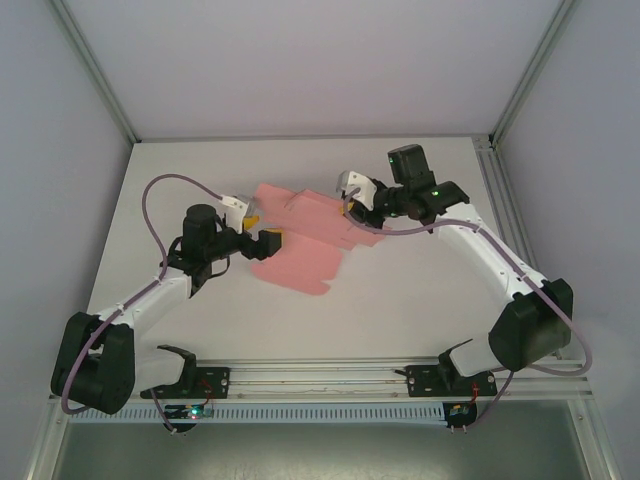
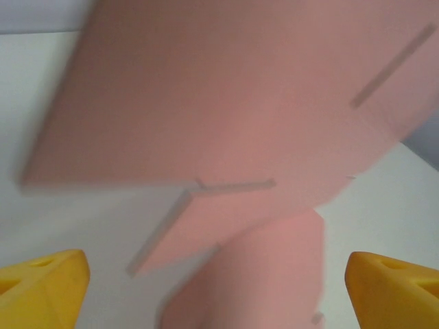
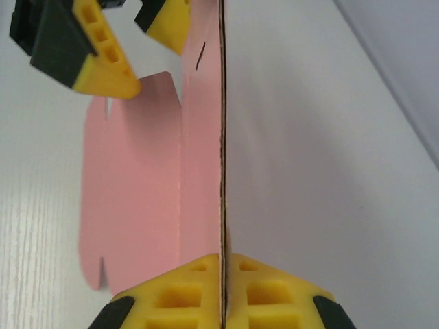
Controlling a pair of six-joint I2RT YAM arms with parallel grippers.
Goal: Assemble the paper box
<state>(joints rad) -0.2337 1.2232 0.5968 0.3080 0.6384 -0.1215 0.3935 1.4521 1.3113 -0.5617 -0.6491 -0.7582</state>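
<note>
On the white table (image 1: 400,290), the pink paper box (image 1: 305,245) was spread out as a die-cut sheet near the middle. At its left edge, the left gripper (image 1: 262,230) was held released, yellow fingers apart. Slightly farther back, one panel's edge was pinched between the clenched right gripper (image 3: 221,274).

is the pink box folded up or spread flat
Mostly spread: the paper box lies as an open sheet, with one panel raised on edge in the right claw.

The paper box (image 1: 300,250) blocks the centre, one edge pinched in the right gripper (image 3: 221,264) — the near table (image 1: 400,310) strip lies open.
</note>
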